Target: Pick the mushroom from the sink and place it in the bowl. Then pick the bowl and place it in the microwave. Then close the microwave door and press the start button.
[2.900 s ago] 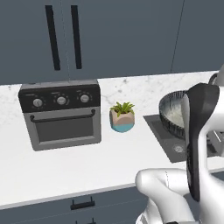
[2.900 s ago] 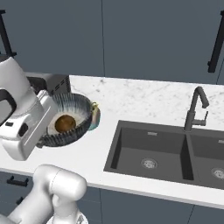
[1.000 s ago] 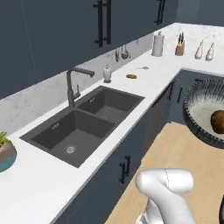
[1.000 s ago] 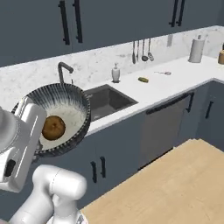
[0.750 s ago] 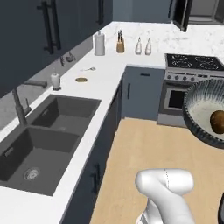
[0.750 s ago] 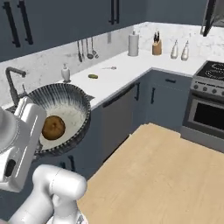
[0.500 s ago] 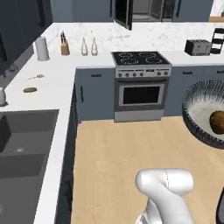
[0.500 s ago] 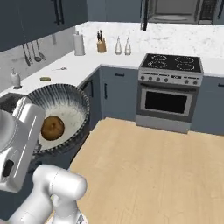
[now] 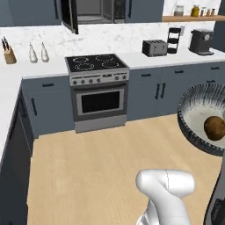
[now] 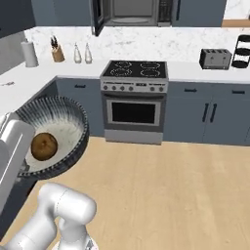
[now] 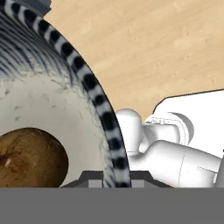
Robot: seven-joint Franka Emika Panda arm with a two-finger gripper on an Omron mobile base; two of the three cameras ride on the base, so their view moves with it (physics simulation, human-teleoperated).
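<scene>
Kitchen floor below; mushroom [image 10: 44, 146] in bowl [image 10: 73, 128] (hand-held).

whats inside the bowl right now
The mushroom lies on the pale inside of the bowl, a single brown lump. Nothing else shows in it. The part of the floor under the mushroom is covered.

Ahead of me a stove [image 9: 97, 88] with four burners and an oven window stands between grey cabinets [image 9: 173, 90]. On the white table to its right sit a toaster [image 9: 154, 47] and a dark coffee maker [image 9: 201, 41]. To its left stand two pale bottles [image 9: 37, 52] and a knife block [image 9: 7, 54]. A paper towel roll [image 10: 29, 53] stands farther left. Wooden floor [image 10: 185, 190] spreads below.
</scene>
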